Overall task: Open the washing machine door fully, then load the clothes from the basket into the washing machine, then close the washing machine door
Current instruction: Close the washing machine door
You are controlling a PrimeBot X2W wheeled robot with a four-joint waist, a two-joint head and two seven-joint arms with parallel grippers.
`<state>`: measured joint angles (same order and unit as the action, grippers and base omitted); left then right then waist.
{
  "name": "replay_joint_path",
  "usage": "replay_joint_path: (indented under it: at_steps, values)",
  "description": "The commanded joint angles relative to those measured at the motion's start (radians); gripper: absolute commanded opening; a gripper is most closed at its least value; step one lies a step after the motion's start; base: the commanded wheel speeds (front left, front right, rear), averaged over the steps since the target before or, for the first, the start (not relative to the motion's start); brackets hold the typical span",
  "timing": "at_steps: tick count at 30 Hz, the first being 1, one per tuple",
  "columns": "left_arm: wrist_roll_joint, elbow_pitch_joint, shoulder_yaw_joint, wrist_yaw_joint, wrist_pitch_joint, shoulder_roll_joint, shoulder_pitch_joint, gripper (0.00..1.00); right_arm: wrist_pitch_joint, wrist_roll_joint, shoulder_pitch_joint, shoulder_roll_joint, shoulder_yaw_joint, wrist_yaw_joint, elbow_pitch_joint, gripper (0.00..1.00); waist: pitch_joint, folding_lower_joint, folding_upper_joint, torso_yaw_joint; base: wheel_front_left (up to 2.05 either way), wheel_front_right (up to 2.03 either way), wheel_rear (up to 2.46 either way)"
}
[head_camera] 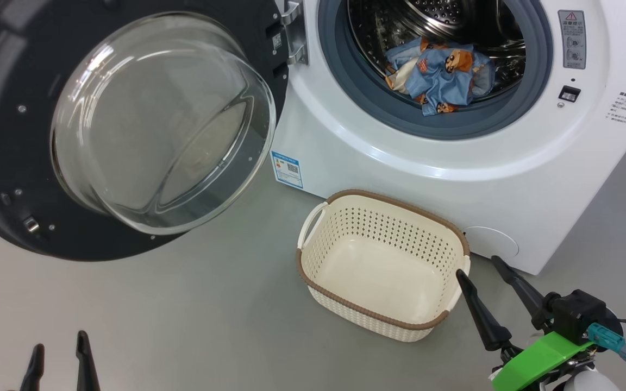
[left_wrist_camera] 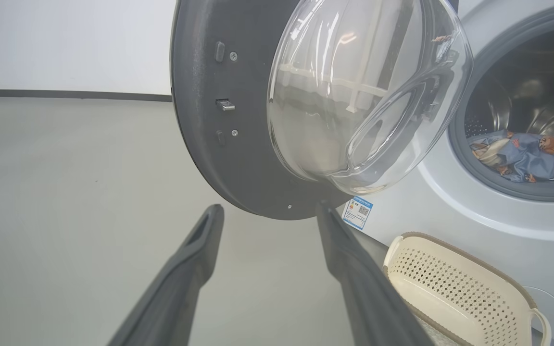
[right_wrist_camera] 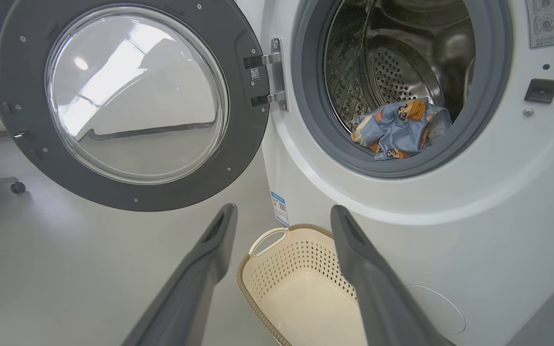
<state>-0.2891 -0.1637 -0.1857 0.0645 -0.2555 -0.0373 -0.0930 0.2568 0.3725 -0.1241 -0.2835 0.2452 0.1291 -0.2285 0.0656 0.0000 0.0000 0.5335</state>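
The washing machine (head_camera: 454, 152) stands with its door (head_camera: 123, 125) swung wide open to the left. The clothes (head_camera: 438, 73), blue fabric with cartoon faces, lie in the steel drum just behind the grey gasket; they also show in the right wrist view (right_wrist_camera: 399, 127) and the left wrist view (left_wrist_camera: 522, 156). The cream basket (head_camera: 383, 209) sits on the floor before the machine with nothing in it. My right gripper (head_camera: 479, 269) is open at the basket's right end, holding nothing. At the lower left my left gripper (head_camera: 58, 347) is open, well above bare floor.
Grey floor (head_camera: 182, 315) spreads around the basket and under the open door. A blue label (head_camera: 287, 169) marks the machine's lower front, with a round flap (head_camera: 489, 241) at its bottom right. A caster foot (right_wrist_camera: 15, 187) of some stand shows far left.
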Motion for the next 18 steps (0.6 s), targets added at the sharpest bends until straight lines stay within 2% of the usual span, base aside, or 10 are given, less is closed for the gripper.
replay_joint_path:
  at_steps: [1, 6, 7, 8, 9, 10, 15, 18]
  values:
    - [-0.011, 0.028, -0.027, -0.008, -0.006, -0.013, 0.007, 1.0, 0.005, 0.008, -0.025, -0.014, 0.023, 0.002, 0.018, 1.0, 0.0, 0.0, 0.0, 0.001, 0.0, 0.0, 0.0]
    - [-0.023, 0.041, -0.024, -0.012, -0.006, -0.013, 0.007, 1.0, 0.005, 0.01, -0.032, -0.012, 0.033, 0.002, 0.014, 1.0, 0.0, 0.0, 0.0, 0.001, 0.0, 0.0, 0.0]
    - [-0.027, 0.048, -0.027, -0.011, -0.006, -0.013, 0.01, 0.92, 0.005, 0.011, -0.032, -0.012, 0.034, 0.002, 0.014, 1.0, 0.0, 0.0, 0.0, 0.001, 0.0, 0.0, 0.0]
    - [-0.033, 0.055, -0.033, -0.009, -0.006, -0.013, 0.014, 0.5, 0.005, 0.011, -0.032, -0.012, 0.034, 0.002, 0.014, 1.0, 0.001, 0.0, 0.0, 0.001, 0.0, 0.0, 0.0]
    - [-0.039, 0.064, -0.04, -0.006, -0.006, -0.013, 0.02, 0.3, 0.005, 0.012, -0.032, -0.012, 0.034, 0.002, 0.015, 1.0, 0.001, 0.0, 0.0, 0.001, 0.0, 0.0, 0.0]
    - [-0.046, 0.075, -0.05, -0.001, -0.006, -0.013, 0.028, 0.0, 0.005, 0.013, -0.032, -0.012, 0.032, 0.002, 0.015, 1.0, 0.002, 0.0, 0.0, 0.001, 0.0, 0.0, 0.0]
    - [-0.072, 0.158, -0.116, 0.035, -0.006, -0.022, 0.093, 0.0, 0.005, 0.01, -0.015, -0.01, 0.013, 0.002, 0.021, 1.0, 0.004, 0.0, 0.0, -0.001, 0.0, 0.0, 0.0]
    - [-0.103, 0.218, -0.175, 0.05, -0.006, -0.066, 0.164, 0.0, 0.005, 0.006, -0.004, -0.006, 0.004, 0.002, 0.026, 1.0, 0.009, 0.0, 0.0, -0.012, 0.0, 0.0, 0.0]
